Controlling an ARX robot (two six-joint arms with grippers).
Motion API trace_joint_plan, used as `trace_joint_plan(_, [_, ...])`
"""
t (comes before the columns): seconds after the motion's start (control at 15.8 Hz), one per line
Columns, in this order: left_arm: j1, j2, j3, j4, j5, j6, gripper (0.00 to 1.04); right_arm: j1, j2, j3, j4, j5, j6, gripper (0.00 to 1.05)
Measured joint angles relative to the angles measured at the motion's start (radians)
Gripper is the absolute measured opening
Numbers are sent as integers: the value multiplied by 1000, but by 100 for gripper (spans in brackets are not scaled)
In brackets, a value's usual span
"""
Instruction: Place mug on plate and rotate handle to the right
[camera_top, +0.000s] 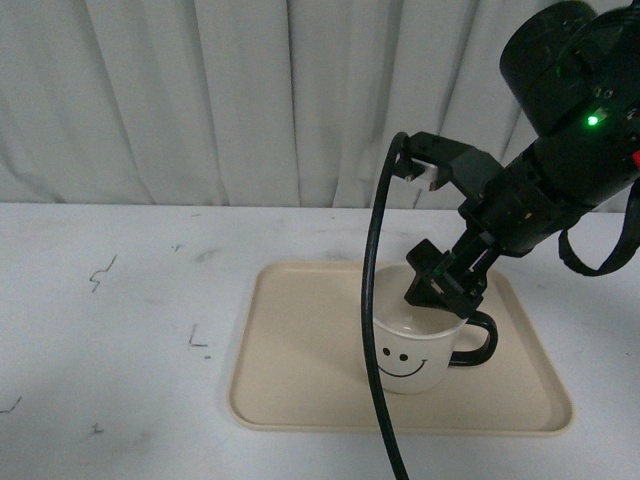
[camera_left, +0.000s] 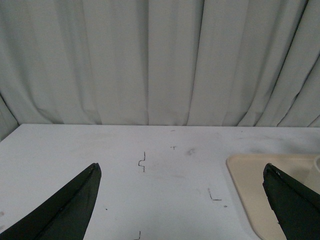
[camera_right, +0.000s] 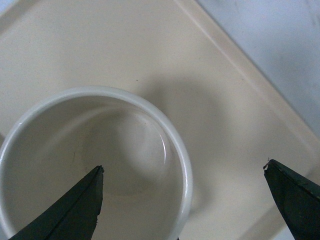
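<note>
The cream-white mug (camera_top: 408, 358) with a black smiley face stands upright on the beige plate (camera_top: 300, 350), right of the plate's middle. Its black handle (camera_top: 478, 340) points right. My right gripper (camera_top: 445, 282) is open with its fingers on either side of the mug's rim, touching nothing. In the right wrist view the mug's rim (camera_right: 177, 150) and empty inside lie between the spread fingers (camera_right: 80, 210), with the plate (camera_right: 150, 50) beneath. My left gripper (camera_left: 182, 172) is open and empty over the bare table, left of the plate's edge (camera_left: 247, 175). The left arm is out of the front view.
The white table (camera_top: 120, 330) bears small pen marks left of the plate. A grey curtain (camera_top: 200, 100) hangs behind the table. A black cable (camera_top: 375, 330) from the right arm hangs in front of the mug.
</note>
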Motion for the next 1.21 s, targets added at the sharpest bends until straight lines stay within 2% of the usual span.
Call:
trace_joint_plan(0.13, [0,0,0,0,0,0,98,-25,-167,-126,146,-83,-13,98])
trace_joint_plan(0.25, [0,0,0,0,0,0,98,-45,-362,-293,378,-162,17,98])
trace_joint_plan(0.44, [0,0,0,1,0,0,98,-42,-475,-354,547,-163,73,97])
trace_joint_plan(0.51, [0,0,0,0,1,0,98,-21,-470,-467,831,60,175,87])
trace_joint_plan(0.63, [0,0,0,-1,0,0,98,-25,-496,-713,1131,346,376,68])
trace_joint_plan(0.7, [0,0,0,0,0,0,98,-53,-540,-810,1249,421,451,57])
trace_joint_plan(0.83, [0,0,0,0,1,0,98,-98,-702,-933,1379,423,524,33])
trace_joint_plan(0.95, [0,0,0,0,0,0,98,-109,-767,-1062,1375,383,543,9])
trace_joint_plan(1.02, [0,0,0,0,0,0,98,-124,-794,-1119,1368,373,548,2])
trace_joint_plan(1.21, [0,0,0,0,1,0,98,-155,-953,-1219,1361,349,550,2])
